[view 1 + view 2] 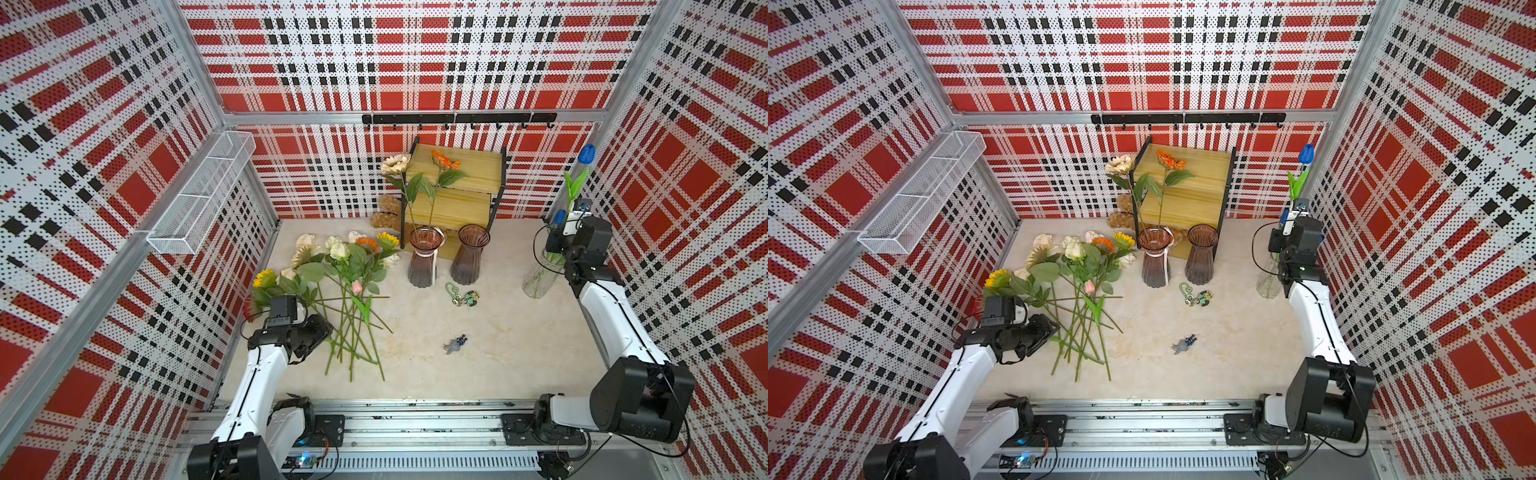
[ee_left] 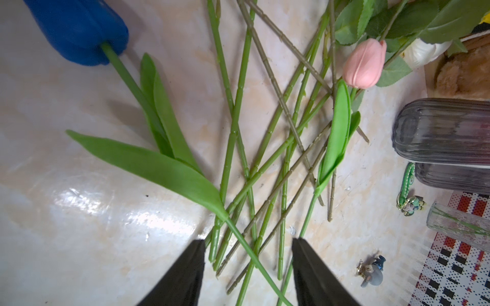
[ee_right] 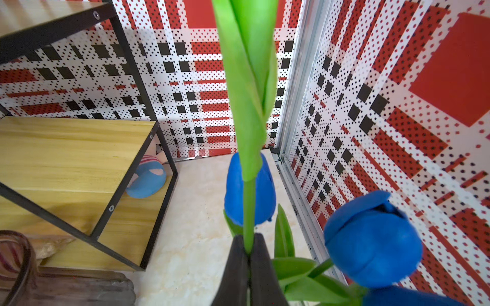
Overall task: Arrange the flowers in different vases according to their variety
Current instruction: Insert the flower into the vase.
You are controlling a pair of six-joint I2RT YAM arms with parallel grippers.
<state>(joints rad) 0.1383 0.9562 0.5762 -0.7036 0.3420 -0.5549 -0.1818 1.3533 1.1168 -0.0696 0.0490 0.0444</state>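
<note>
Far right in both top views, the right gripper pinches a blue tulip above the clear vase; lower left, the left gripper gapes over stems.

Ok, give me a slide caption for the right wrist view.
Right gripper shut on a tulip stem, blue tulips beside it.

Vases 3: pinkish vase, brownish vase, clear cylinder. Sunflowers in the pinkish vase 2: cream sunflower, orange sunflower. Pink tulip 1. Blue tulips: lying blue tulip 1 on the table, raised blue tulip 1, blue heads low in the right wrist view at least 2. Loose heap: yellow sunflowers 2, rest uncountable. Trinkets 2: green keychain, grey figure. Shelf 1.
</note>
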